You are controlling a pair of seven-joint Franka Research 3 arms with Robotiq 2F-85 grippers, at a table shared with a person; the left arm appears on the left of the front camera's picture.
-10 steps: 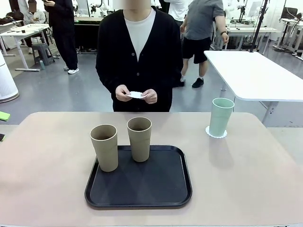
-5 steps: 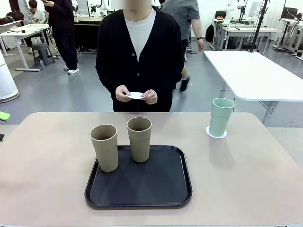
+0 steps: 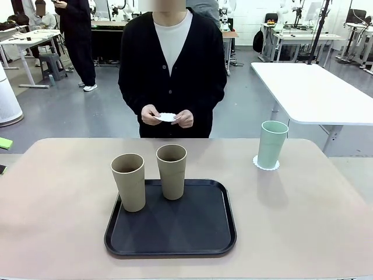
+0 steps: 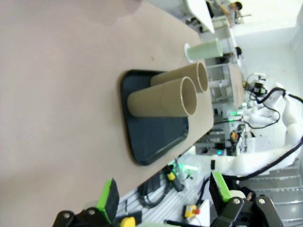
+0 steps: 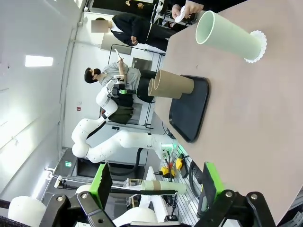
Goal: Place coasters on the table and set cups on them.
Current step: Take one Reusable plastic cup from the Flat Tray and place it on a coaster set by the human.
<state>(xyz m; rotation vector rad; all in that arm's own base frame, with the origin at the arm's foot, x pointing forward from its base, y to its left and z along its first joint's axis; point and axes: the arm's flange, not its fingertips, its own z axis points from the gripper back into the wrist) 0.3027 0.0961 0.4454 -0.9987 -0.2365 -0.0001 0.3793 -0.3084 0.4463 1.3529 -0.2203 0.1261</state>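
Two beige-brown cups [image 3: 129, 181] [image 3: 172, 171] stand upright on the black tray [image 3: 175, 233] in the middle of the tan table [image 3: 58, 198]. The mint green cup [image 3: 271, 144] stands on a white scalloped coaster [image 3: 266, 164] at the table's far right. The person at the far side holds more white coasters [image 3: 167, 117] in both hands above the table edge. My left gripper [image 4: 163, 196] is open, held off the table's edge, with the tray [image 4: 151, 137] and brown cups [image 4: 163, 99] ahead. My right gripper [image 5: 156, 184] is open too, well back from the green cup [image 5: 227, 35].
A white table [image 3: 309, 87] stands behind on the right. Bare tabletop lies left of the tray and in front of the green cup. A small green object [image 3: 4, 143] sits off the table's far left corner. People stand in the background.
The cups, tray and the person's hands have stayed put. A passer-by in the background has walked mostly out of sight behind the person, and my right gripper has moved a little.
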